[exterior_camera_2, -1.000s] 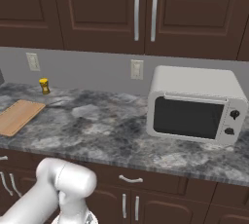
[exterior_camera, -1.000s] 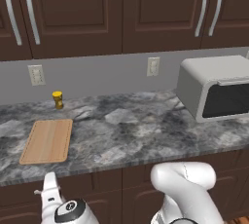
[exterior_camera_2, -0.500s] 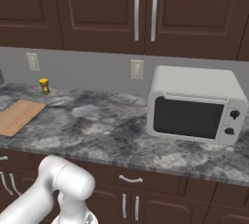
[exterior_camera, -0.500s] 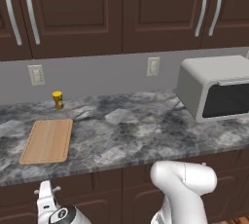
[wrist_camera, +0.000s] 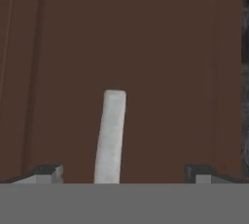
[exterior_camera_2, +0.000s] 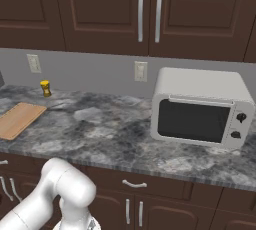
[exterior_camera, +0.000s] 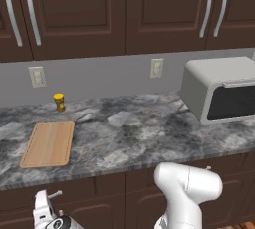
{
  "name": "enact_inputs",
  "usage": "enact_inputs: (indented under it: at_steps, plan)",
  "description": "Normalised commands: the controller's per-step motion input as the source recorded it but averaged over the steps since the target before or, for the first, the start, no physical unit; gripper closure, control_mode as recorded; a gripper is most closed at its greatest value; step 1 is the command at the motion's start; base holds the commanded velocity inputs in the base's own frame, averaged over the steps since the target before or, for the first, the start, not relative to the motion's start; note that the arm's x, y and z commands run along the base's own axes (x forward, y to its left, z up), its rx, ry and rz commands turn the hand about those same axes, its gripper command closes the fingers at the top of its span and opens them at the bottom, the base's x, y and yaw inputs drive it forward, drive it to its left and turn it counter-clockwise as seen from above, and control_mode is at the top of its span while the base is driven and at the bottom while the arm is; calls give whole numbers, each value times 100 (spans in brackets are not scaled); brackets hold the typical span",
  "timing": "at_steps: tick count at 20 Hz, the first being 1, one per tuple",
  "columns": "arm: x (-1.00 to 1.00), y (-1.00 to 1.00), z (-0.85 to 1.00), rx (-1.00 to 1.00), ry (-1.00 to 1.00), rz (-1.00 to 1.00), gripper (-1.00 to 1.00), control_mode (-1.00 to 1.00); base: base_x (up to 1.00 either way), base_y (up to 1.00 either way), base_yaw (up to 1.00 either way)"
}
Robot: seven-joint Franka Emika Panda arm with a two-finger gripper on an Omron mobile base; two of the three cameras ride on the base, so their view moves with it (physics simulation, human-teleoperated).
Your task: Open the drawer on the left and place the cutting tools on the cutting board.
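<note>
My hand faces the dark brown drawer front, close up. In the hand view its two fingertips are spread wide, one at each lower corner, and the drawer's silver handle runs up between them, touching neither. The base views show nothing of this gap.

In the left base view, my hand sits low at the far left, below the edge of the grey marbled surface, in front of the drawer. Just above it on the surface lies the light tan cutting board, flat and bare. A small yellow jar stands beyond the board near the wall, apart from it. Further right sits the white microwave.

The right base view shows the cutting board at its left edge, the jar behind it, and the microwave face-on with its dark door and two knobs, which the left base view shows only obliquely. Below the surface there, another drawer handle shows.
</note>
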Motion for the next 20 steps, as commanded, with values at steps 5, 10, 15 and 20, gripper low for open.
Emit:
enact_inputs:
  at_steps: [5,10,15,20]
  plan:
    - [35,18,-37,0,-1,-2,-100,-100,0,0,0]
    - [25,11,-21,0,-2,-4,-100,-100,0,0,0]
    - [0,2,0,0,0,-1,-100,-100,0,0,0]
    - [0,0,0,0,0,0,100,-100,0,0,0]
